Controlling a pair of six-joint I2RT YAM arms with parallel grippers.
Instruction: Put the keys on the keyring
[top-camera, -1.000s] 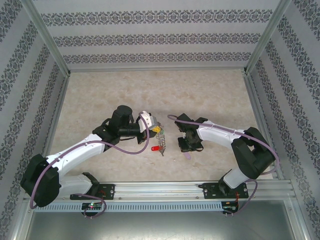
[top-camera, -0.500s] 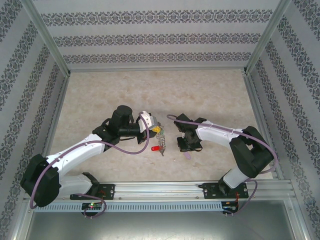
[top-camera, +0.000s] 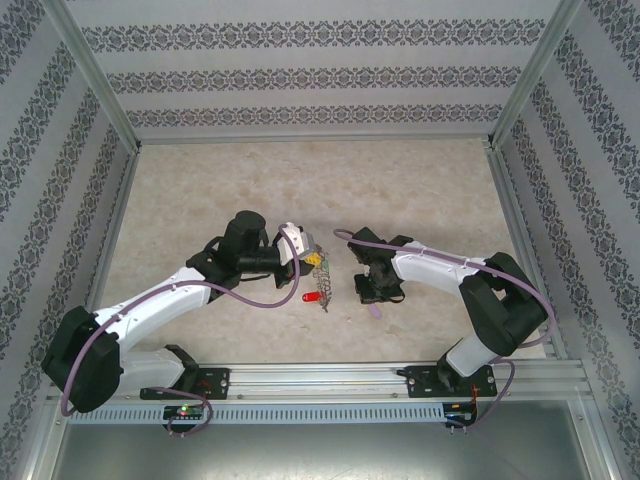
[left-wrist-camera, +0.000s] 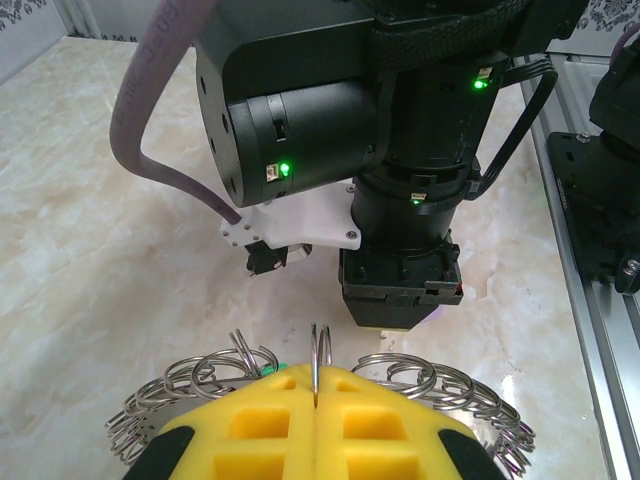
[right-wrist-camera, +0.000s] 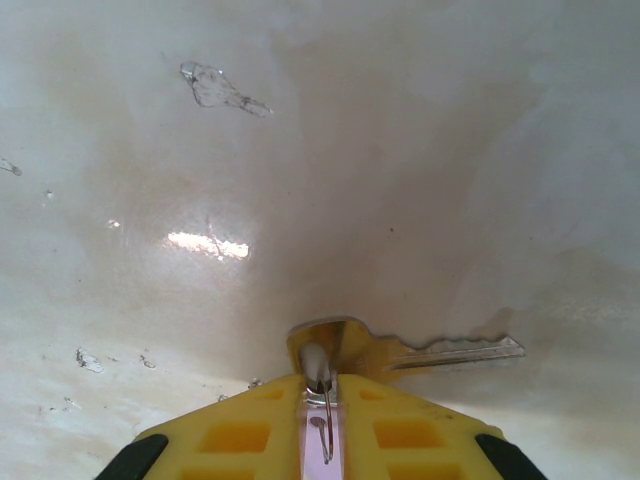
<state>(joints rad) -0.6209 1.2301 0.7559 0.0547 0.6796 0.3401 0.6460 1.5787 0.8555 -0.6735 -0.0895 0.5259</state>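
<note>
Left gripper (top-camera: 305, 256) sits near table (top-camera: 200, 190) centre, pads pressed together on the keyring (top-camera: 322, 287). In the left wrist view the yellow pads (left-wrist-camera: 260, 425) meet on one upright wire loop at 12 o'clock of the gripper (left-wrist-camera: 316, 392), with more of the keyring's loops (left-wrist-camera: 400, 375) fanning out to 9 and 3 o'clock. A green tag (top-camera: 323, 268) is right against the keyring. A red tag (top-camera: 310, 298) is at 6 o'clock of the left gripper, beside the lower loops; can't tell whether it hangs or lies on the table.

Right gripper (top-camera: 373, 294) is at 3 o'clock of the keyring, near but apart, pointing down at the table. In the right wrist view its pads (right-wrist-camera: 230, 435) are part open around the lilac tag (right-wrist-camera: 322, 440) and a thin wire ring. The key (right-wrist-camera: 440, 351) on that tag lies flat on the table, head at the fingertips, blade pointing to 3 o'clock. From the top, the lilac tag's end (top-camera: 375, 311) pokes out at 6 o'clock of the right gripper.
</note>
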